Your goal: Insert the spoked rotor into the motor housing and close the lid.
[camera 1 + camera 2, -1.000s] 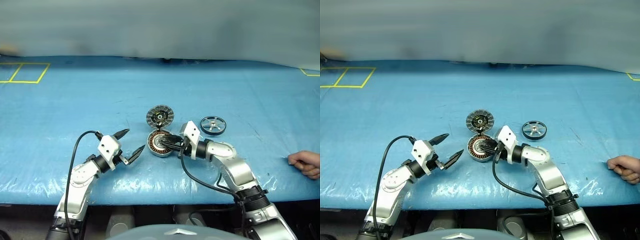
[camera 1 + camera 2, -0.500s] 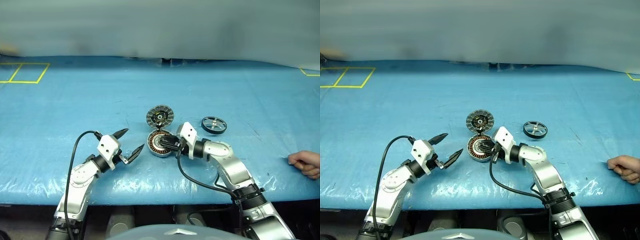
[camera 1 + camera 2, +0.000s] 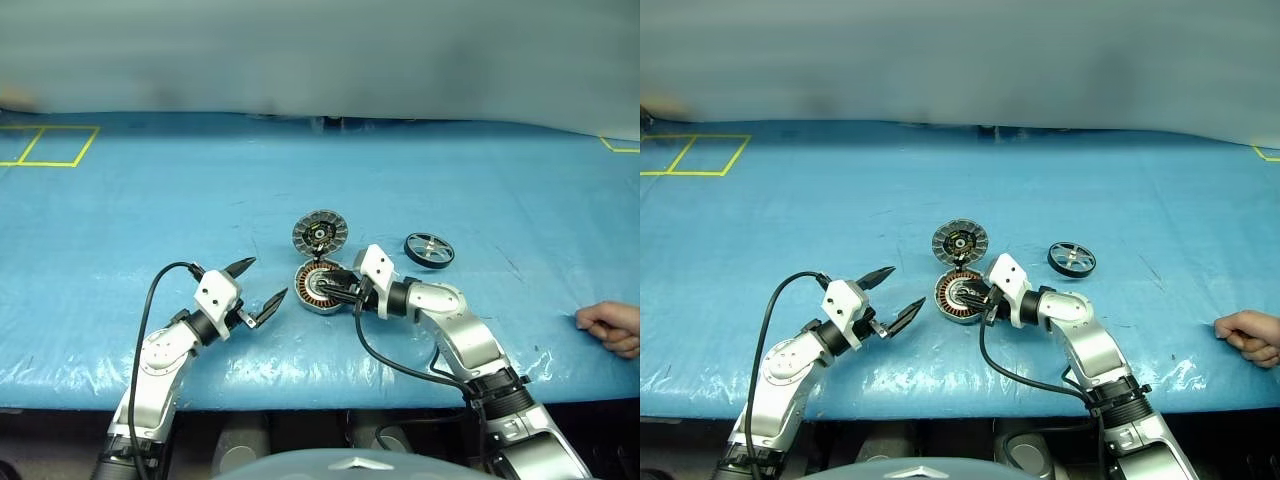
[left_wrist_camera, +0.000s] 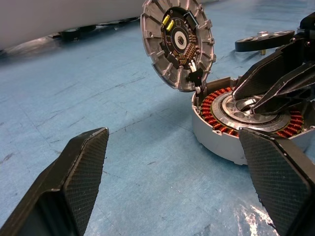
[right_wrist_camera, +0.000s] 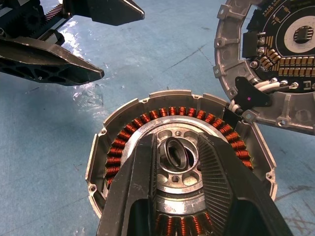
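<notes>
The motor housing (image 3: 320, 288) lies open, its lid (image 3: 320, 235) tilted up just behind it and the spoked rotor (image 3: 429, 249) apart to its right. The right gripper (image 5: 183, 162), fingers slightly parted, sits over its centre holding nothing; it should close on the small tilted ring there and seat it. The left gripper (image 3: 258, 283) waits spread wide beside it

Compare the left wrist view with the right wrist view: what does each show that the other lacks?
Left wrist alone: the spoked rotor lying on the blue table cover behind the housing. Right wrist alone: a small dark ring between the right tool's fingers at the housing's pale centre. Both: the motor housing with copper windings, and its ribbed lid standing open.
</notes>
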{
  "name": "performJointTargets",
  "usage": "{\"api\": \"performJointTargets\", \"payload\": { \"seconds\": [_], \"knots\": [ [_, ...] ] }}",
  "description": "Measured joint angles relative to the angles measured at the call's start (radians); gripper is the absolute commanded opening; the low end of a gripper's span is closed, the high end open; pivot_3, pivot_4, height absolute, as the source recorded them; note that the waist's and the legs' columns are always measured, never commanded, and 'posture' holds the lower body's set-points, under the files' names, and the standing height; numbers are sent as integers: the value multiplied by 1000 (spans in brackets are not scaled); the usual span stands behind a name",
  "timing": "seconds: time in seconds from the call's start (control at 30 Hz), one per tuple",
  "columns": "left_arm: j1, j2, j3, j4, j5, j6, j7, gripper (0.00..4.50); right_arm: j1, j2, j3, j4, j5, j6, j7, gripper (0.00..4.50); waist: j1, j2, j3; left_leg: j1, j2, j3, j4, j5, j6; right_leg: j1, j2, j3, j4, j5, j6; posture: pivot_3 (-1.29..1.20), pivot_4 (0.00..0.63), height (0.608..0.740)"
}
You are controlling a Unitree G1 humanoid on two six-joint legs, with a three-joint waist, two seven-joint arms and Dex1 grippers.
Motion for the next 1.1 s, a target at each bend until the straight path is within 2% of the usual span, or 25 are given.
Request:
{"api": "performJointTargets", "payload": {
  "seconds": [0.17,0.27,0.33,1.1],
  "knots": [
    [0,0,0,0,0,0,0,4500,0,9,-4,0,7,2,-1,1354,0,0,0,0,0,0,0,0,0,0,0,0,0,0,0,0,150,740],
    [0,0,0,0,0,0,0,4500,0,34,-22,0,42,13,-2,716,0,0,0,0,0,0,0,0,0,0,0,0,0,0,0,0,150,740],
    [2,0,0,1,0,0,0,4500,-2,42,-36,0,62,15,-3,34,0,0,0,0,0,0,0,0,0,0,0,0,0,0,0,0,150,740],
    [7,0,0,18,4,0,6,4500,-10,5,23,-5,16,30,15,34,0,0,0,0,0,0,0,0,0,0,0,0,0,0,0,0,150,740]
  ]
}}
